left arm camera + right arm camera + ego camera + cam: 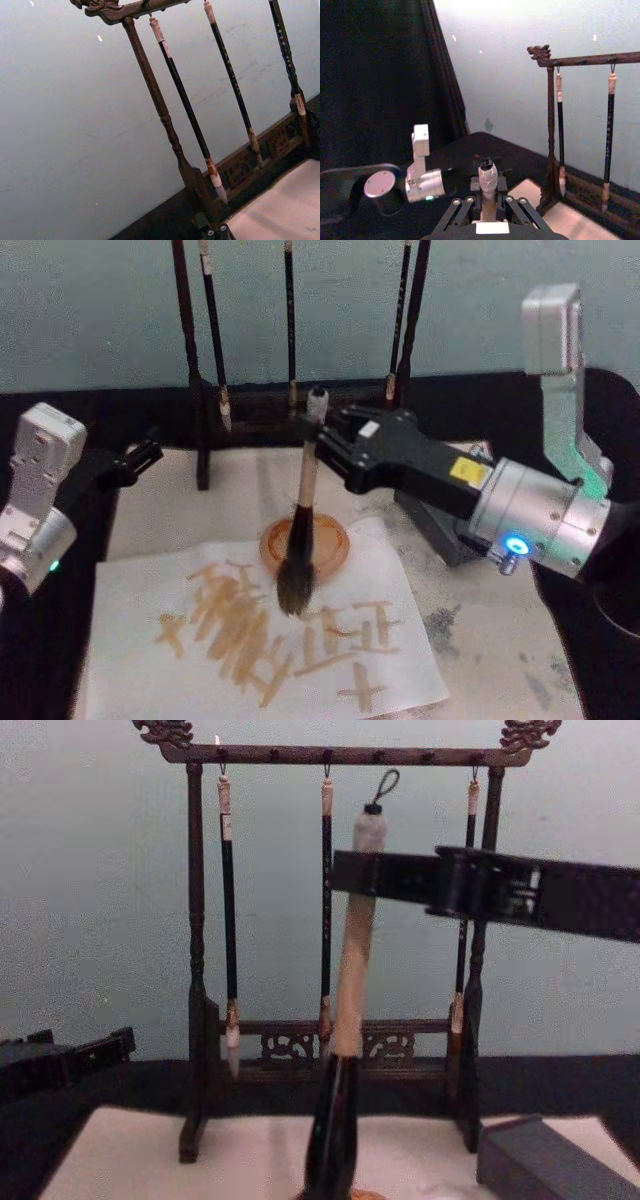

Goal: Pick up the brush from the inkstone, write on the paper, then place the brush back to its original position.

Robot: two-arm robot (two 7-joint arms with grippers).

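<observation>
My right gripper (318,440) is shut on the upper handle of the brush (305,495) and holds it upright, cord loop on top. The bushy bristle head (296,585) hangs at the paper (130,680), among brown strokes; I cannot tell whether it touches. From the side, the brush (350,970) stands before the rack with the right gripper (362,875) clamped near its top. The right wrist view shows the handle end (488,175) between the fingers. The dark grey inkstone (435,530) lies partly under my right arm, and is also seen as the inkstone (545,1155).
A carved wooden rack (195,970) with three thin hanging brushes stands at the back. An orange round dish (328,540) sits just behind the bristles. My left arm is parked at the left, its gripper (140,455) open beside the mat.
</observation>
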